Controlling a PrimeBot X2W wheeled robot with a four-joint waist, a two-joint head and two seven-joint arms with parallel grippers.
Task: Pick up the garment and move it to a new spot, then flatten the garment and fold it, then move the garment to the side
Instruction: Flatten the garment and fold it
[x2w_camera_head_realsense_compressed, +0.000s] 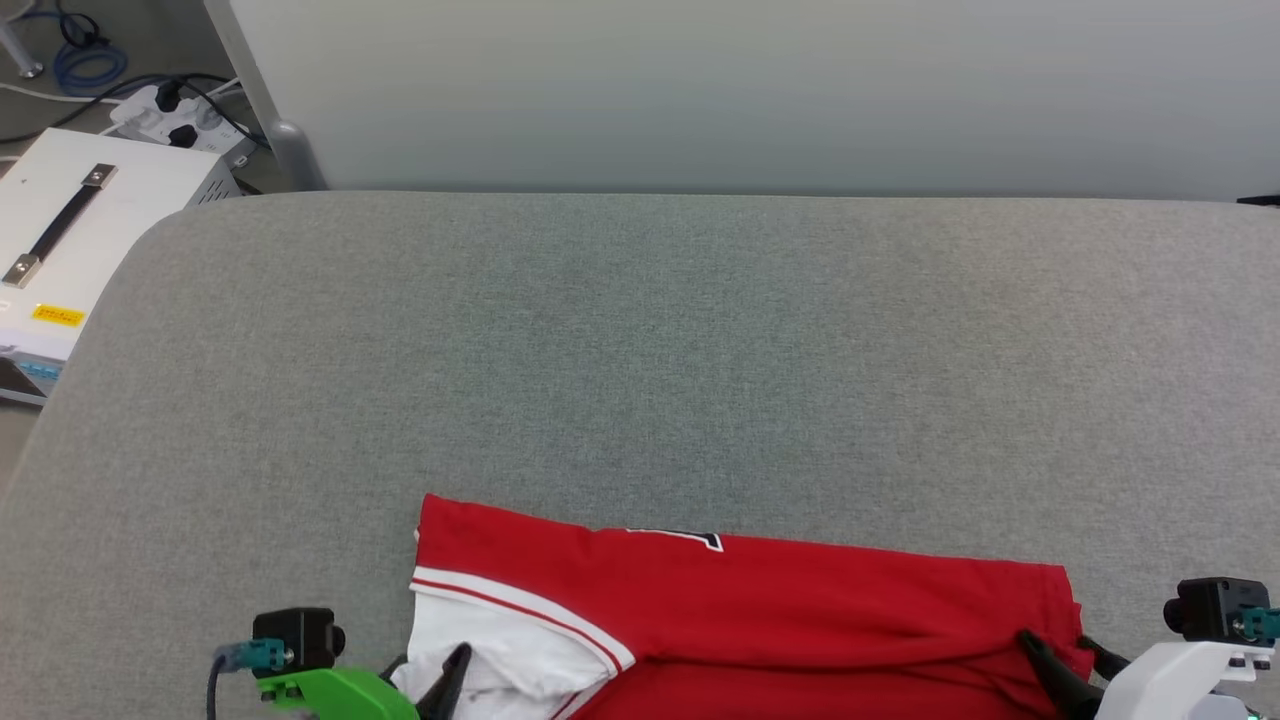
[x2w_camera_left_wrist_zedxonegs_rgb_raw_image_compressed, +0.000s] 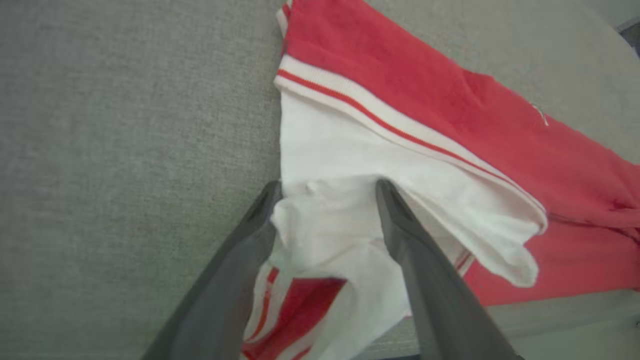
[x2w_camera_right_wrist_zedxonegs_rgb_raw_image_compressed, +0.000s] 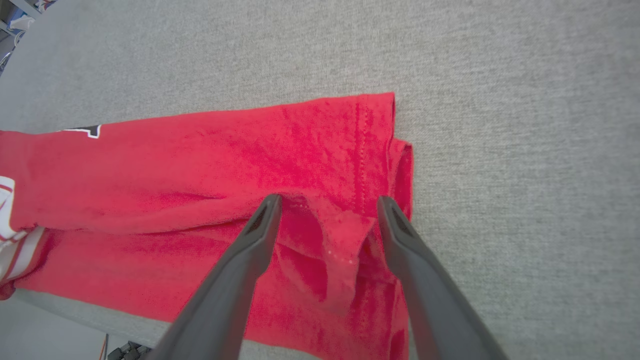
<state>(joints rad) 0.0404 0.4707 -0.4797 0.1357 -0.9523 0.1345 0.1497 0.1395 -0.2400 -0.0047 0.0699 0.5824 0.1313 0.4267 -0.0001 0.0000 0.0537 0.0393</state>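
1. garment (x2w_camera_head_realsense_compressed: 760, 600), folded into a long red band, lying along the near edge of the grey bench (x2w_camera_head_realsense_compressed: 640, 350), white sleeve at its left end.
2. left gripper (x2w_camera_left_wrist_zedxonegs_rgb_raw_image_compressed: 328, 184) spread open, fingers straddling the bunched white sleeve, not clamping it.
3. right gripper (x2w_camera_right_wrist_zedxonegs_rgb_raw_image_compressed: 329, 198) likewise open, fingers either side of rumpled red hem at the right end.

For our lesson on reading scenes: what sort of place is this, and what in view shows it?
Probably an indoor robot lab or workshop: a grey cloth-covered table, a power strip with plugged cables on the floor, and a white equipment case beside it.
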